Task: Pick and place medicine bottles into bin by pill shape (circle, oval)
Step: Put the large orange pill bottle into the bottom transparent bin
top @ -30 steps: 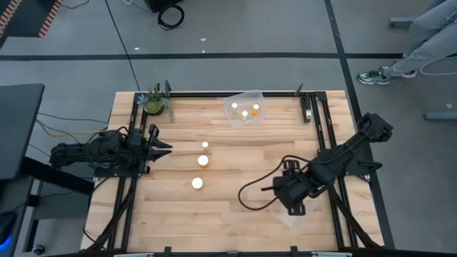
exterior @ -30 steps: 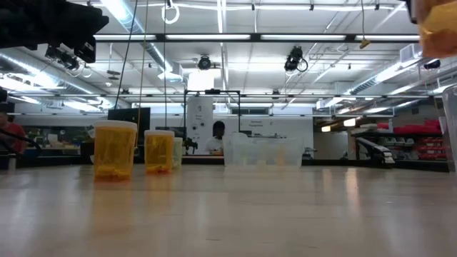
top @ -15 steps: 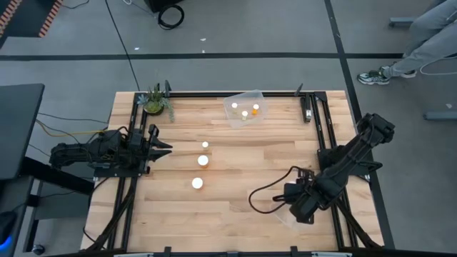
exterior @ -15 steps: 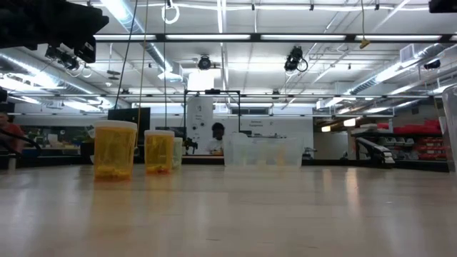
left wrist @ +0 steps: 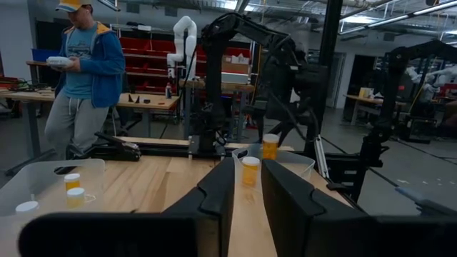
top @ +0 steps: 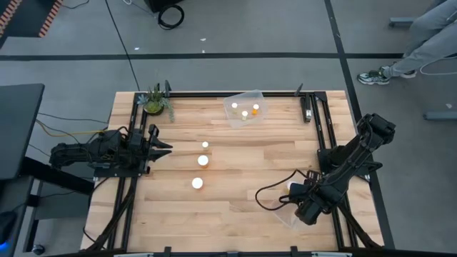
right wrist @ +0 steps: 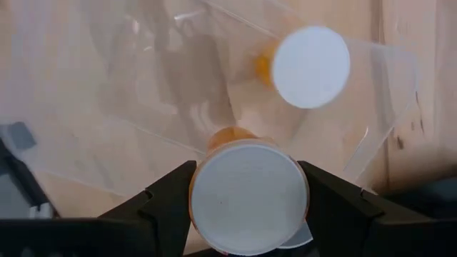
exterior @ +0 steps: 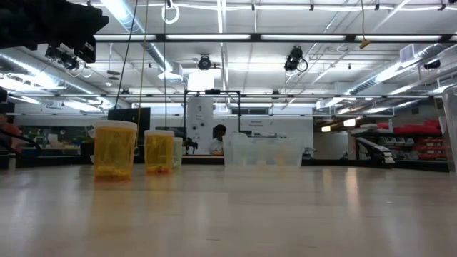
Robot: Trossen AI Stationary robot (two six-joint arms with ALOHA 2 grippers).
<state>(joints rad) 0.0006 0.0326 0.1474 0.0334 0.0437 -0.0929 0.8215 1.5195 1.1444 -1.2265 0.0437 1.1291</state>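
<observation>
My right gripper (right wrist: 248, 200) points down over the clear bin (top: 294, 215) near the table's front right corner, shut on an orange medicine bottle with a white cap (right wrist: 248, 196). Another bottle (right wrist: 310, 66) stands upright in that bin. Three more bottles (top: 203, 160) stand on their bases mid-table; in the low view they show at the left (exterior: 114, 150). My left gripper (top: 166, 148) waits at the table's left side, level, slightly open (left wrist: 246, 203) and with nothing between its fingers. My right gripper pinches the bottle at its upper end, one finger (right wrist: 168, 200) on each side of the white cap's rim (right wrist: 198, 203). The fingers come from above, pointing down. The bottle hangs upright, cap up, lifted clear above the bin's floor.
A second clear bin (top: 245, 108) at the table's far edge holds three bottles. A small green plant (top: 155, 102) stands at the far left corner. A black cable (top: 275, 198) loops on the wood beside the right gripper. A person stands beyond the table (left wrist: 82, 71).
My right gripper has carried the bottle toward the table's right and near edges, sinking and rolling about its own axis, and now hangs over the front right bin. The bottle has left the low view's top right corner.
</observation>
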